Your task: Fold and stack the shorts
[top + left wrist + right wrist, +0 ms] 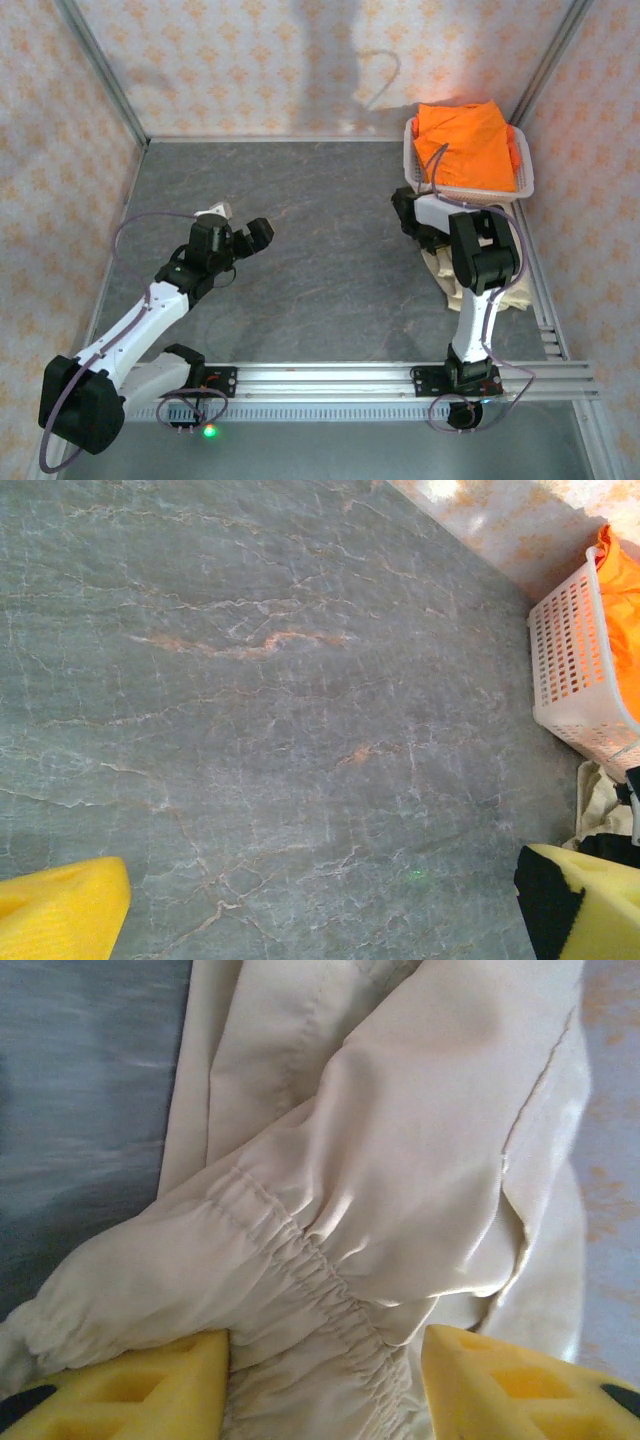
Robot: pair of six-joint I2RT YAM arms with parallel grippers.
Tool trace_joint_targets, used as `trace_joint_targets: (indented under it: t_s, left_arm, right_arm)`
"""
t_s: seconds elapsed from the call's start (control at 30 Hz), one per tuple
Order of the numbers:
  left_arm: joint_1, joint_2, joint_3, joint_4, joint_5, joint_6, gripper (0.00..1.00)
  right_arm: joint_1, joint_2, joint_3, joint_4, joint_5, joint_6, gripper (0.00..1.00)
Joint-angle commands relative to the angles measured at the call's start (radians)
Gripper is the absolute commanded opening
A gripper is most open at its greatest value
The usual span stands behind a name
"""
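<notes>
beige shorts (pixel 400 1160): crumpled on the table (pixel 320 250) under the right arm, just in front of the basket (pixel 470 192); not folded.
orange shorts (pixel 465 145): heaped in the basket at the far right corner.
right claw (pixel 325 1360): open, with a yellow finger on each side of the gathered elastic waist; cloth bulges between them but is not pinched.
left claw (pixel 240 228): wide open and empty, over bare table, well apart from any shorts.
top risk: closing here likely takes several bunched layers, so the shorts lift as a lump and the fold goes crooked.
next risk: the shorts lie beside the side rail (pixel 540 320); a drag to the right could catch the cloth or push it off the edge.
next risk: the right arm's cable (pixel 435 165) loops over the basket; a big swing may snag the rim or shift the basket.
small risk: the cloth looks slick, and a one-claw pull with the left claw this far off may let it slide.
room: peach patterned wall panels (pixel 250 60) with metal posts at the corners.
surface: grey marbled table top, flat and smooth, probably giving little grip.
</notes>
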Motion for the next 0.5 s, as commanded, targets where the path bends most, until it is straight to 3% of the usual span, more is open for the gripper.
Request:
trace_joint_targets:
  t_s: [0.0,0.23,0.47]
  left_arm:
    - [0.009,-0.012,-0.007,0.012,-0.025,0.013,1.0]
    - [0.018,-0.024,-0.002,0.006,-0.025,0.024,1.0]
    - [0.018,-0.041,-0.001,0.004,-0.025,0.026,1.0]
  right_arm:
    - [-0.02,0.073,-0.042,-0.044,0.12,-0.042,0.54]
    - [0.02,-0.123,-0.035,-0.002,-0.01,-0.054,0.55]
    - [0.089,-0.393,0.1,-0.01,-0.37,-0.065,0.67]
